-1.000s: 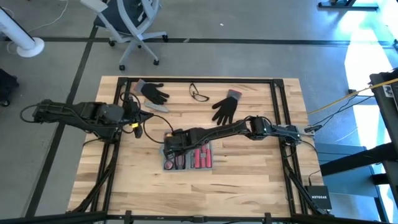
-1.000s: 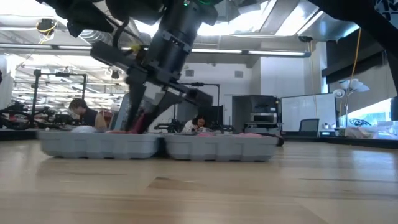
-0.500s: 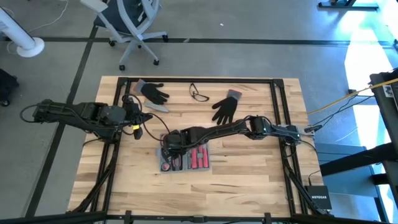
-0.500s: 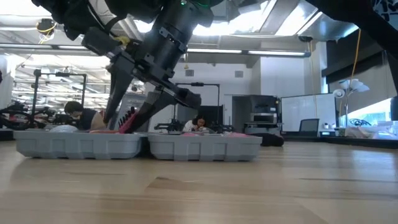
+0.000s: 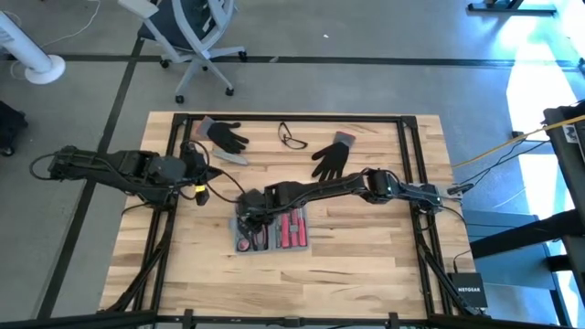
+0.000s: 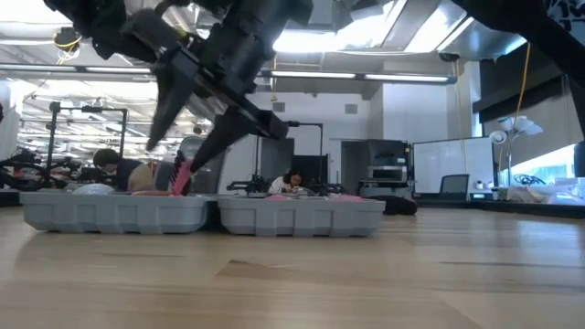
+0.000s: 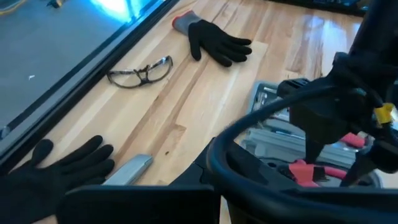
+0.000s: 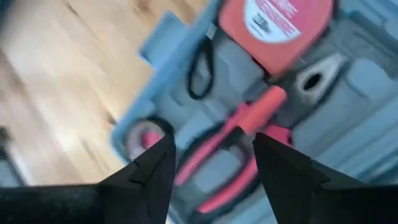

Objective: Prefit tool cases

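My right hand (image 5: 245, 217) hangs with its fingers spread over the left end of the tool case (image 5: 274, 232), pinching nothing. The case lies open and flat near the middle of the worktop (image 5: 366, 256), with red-handled pliers (image 8: 233, 149) and a red tape measure (image 8: 280, 28) in its recesses. My left hand (image 5: 196, 174) is pressed shut, waiting near the worktop's left edge beside a black glove (image 5: 222, 135).

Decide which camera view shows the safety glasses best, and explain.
The left wrist view: the safety glasses lie large and unobstructed on the wooden table. The high view shows them tiny; the low and right wrist views miss them.
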`<state>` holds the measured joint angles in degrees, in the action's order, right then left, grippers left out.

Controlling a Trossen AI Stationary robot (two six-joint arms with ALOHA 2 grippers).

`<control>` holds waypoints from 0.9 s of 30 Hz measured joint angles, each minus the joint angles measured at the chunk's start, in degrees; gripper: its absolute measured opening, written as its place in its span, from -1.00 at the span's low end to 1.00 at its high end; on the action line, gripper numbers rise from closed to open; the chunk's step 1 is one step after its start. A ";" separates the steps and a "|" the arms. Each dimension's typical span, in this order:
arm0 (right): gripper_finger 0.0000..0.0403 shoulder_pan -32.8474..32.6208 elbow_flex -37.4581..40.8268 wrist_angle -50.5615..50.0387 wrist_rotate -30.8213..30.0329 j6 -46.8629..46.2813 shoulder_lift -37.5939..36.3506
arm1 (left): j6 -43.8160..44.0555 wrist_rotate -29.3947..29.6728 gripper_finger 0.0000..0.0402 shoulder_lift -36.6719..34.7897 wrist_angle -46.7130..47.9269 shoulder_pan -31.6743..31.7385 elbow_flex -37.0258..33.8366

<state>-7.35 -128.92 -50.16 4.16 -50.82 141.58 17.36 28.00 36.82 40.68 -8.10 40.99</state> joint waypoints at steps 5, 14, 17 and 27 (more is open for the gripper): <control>0.04 0.76 0.02 2.48 5.98 0.41 0.00 | 0.49 0.51 -1.00 0.02 0.97 0.00 0.00; 0.04 1.95 0.02 5.43 7.78 3.52 0.00 | 1.27 0.69 -1.00 -0.02 0.85 0.04 0.00; 0.04 2.96 0.04 6.78 12.75 4.38 0.00 | 1.28 0.69 -1.00 -0.02 0.87 0.04 -0.02; 0.04 4.73 -2.42 1.57 15.01 18.03 -0.79 | 2.24 0.69 -1.00 -0.04 1.83 0.01 -0.24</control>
<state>-2.62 -131.34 -48.58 19.18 -32.79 140.79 19.61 28.69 36.78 42.52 -8.08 40.75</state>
